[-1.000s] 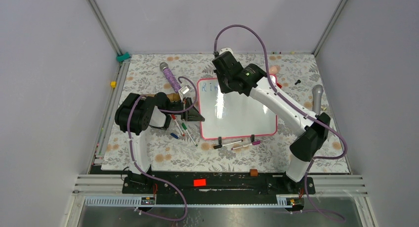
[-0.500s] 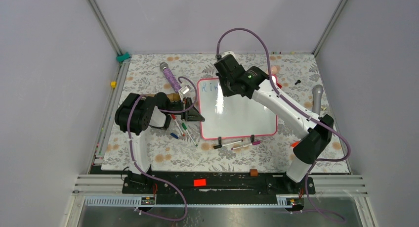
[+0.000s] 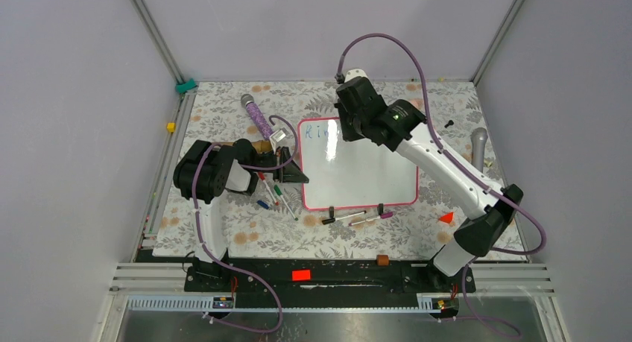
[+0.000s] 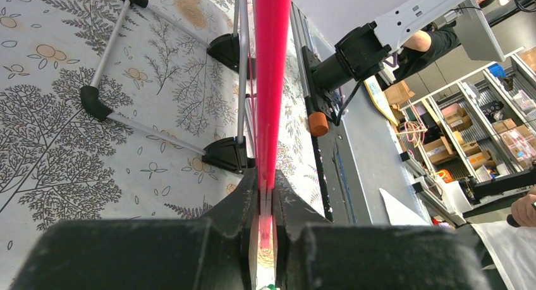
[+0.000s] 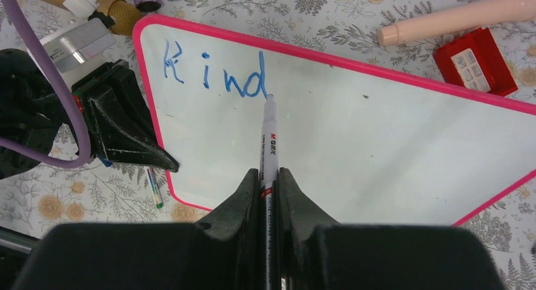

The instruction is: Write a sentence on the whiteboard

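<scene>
The whiteboard [image 3: 373, 174] is propped up mid-table over a flowered cloth [image 3: 223, 223]. The left gripper [image 4: 267, 195] is clamped on its pink left rim. The right gripper [image 5: 268, 182] is clamped on a marker [image 5: 270, 135], whose tip touches the board at the foot of the "d" in a blue "kind". Around it: loose pens [image 3: 274, 194] just beside the left edge, two markers [image 3: 356, 217] along the near edge, and, past the far edge, a red block [image 5: 475, 61] and a pink tube [image 5: 455, 17].

We see the whiteboard [image 5: 379, 132] glossy and smooth, its pink rim plastic-looking. The marker [image 5: 270, 141] is smooth white plastic. The left gripper [image 4: 266, 192] and right gripper [image 5: 268, 182] look like matt black plastic, faintly grainy. The mat [image 3: 223, 118] looks matt.
</scene>
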You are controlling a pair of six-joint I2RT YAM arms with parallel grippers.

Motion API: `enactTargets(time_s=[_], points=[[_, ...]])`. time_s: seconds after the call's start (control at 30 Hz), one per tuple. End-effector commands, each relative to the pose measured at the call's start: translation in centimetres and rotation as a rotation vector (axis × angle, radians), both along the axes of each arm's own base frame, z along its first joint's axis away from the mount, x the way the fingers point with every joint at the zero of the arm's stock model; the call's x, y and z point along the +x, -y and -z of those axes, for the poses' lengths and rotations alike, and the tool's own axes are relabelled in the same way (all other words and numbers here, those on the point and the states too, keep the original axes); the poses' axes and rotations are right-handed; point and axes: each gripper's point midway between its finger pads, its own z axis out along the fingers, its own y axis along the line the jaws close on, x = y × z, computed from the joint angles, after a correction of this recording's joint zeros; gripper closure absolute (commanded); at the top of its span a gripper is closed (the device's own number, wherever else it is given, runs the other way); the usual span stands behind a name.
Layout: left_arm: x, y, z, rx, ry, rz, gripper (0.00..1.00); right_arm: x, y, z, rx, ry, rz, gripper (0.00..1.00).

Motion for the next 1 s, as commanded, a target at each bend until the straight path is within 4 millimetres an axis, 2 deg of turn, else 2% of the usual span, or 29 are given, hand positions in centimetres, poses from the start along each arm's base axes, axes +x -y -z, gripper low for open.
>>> enactTargets(time_s=[0.0,0.2,0.4,0.63,0.83,0.97], points=[[-1.5,0.0,-1.3,-0.002,0.046,0.098,0.99,-1.2,2.1,-1.7,0.022,0.04,0.027,1.0],[-1.5,0.1,-1.1,-0.001,0.039,0.09,0.99,-2.7,3.9,-1.7,0.034,0.069,0.036,1.0],[-1.5,0.0,-1.2,-0.001,0.048,0.102,0.99,-3.2,5.0,-1.5,0.023,0.09,0.046,1.0],[-1.6,-0.2,-0.8,0.003,0.036,0.112,1.0,-2.9,4.8,-1.5,0.018,0.093,0.043,1.0],[-0.5,-0.1,-1.1,-0.004,0.047,0.064,1.0,-2.3,4.8,-2.0,-0.005,0.113,0.027,1.0],[-0.5,-0.1,-0.9,-0.005,0.043,0.05,1.0,-2.3,4.8,-2.0,-0.006,0.112,0.025,1.0]])
